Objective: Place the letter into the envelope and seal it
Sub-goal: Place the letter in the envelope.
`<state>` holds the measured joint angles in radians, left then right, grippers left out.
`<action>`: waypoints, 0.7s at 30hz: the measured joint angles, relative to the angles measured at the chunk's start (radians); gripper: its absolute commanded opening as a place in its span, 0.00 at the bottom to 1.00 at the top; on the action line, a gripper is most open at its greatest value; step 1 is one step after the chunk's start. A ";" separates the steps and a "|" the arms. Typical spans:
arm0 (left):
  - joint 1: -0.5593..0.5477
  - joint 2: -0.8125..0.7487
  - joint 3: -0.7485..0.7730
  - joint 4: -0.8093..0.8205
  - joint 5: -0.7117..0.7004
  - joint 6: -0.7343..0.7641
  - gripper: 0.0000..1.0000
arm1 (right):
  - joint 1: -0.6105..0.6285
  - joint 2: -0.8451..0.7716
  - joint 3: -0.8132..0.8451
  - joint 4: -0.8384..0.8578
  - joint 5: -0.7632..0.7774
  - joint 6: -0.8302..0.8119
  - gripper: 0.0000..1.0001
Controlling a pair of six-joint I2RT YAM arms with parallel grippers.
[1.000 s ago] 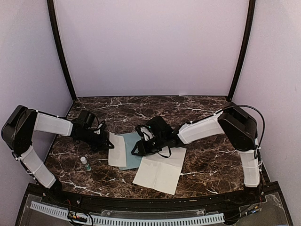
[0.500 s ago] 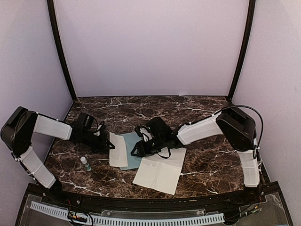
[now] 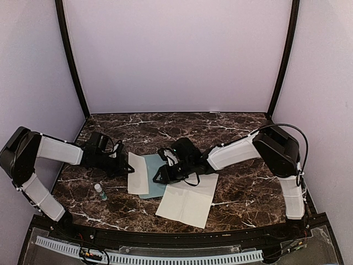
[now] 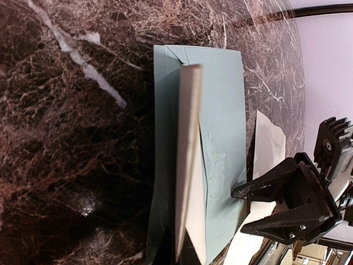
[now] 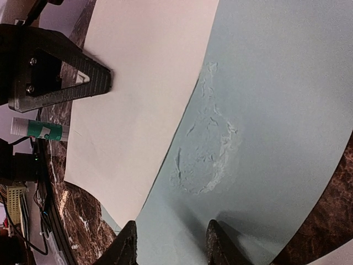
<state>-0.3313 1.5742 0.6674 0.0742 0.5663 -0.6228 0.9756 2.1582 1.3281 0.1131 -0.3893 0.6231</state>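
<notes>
Left gripper (image 3: 124, 167) clenched on cream letter (image 3: 138, 175) over teal envelope (image 4: 220, 110) (glue-smeared). Right gripper (image 4: 240, 210) released, tips on the envelope. Glue stick (image 3: 100, 191) label illegible.

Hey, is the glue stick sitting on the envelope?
No, the glue stick rests on the marble table, apart from the envelope.

The desk (image 3: 237, 127) is dark brown marble laced with white veins. The envelope (image 3: 154, 186) is pale teal, with a rough whitish smear near the middle of the right wrist view. The letter (image 3: 138, 174) at its left is plain cream, and the larger sheet (image 3: 187, 203) at lower centre is off-white. The glue stick (image 3: 100, 191) is white with a green label. The arms (image 3: 231, 153) have white sleeves and black joints, and the walls (image 3: 176, 55) are pale lilac
</notes>
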 measured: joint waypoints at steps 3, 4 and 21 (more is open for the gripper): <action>-0.006 0.005 -0.012 0.014 0.004 -0.018 0.00 | 0.000 0.000 0.001 0.001 -0.001 0.002 0.40; -0.008 0.008 -0.016 0.022 0.006 -0.026 0.00 | 0.000 0.000 0.001 0.001 -0.001 0.003 0.40; -0.052 0.086 -0.047 0.151 0.032 -0.146 0.00 | 0.006 0.008 0.003 0.015 -0.010 0.007 0.40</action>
<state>-0.3832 1.6600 0.6201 0.2256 0.5987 -0.7689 0.9813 2.1662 1.3315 0.1284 -0.3996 0.6304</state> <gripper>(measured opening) 0.008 0.397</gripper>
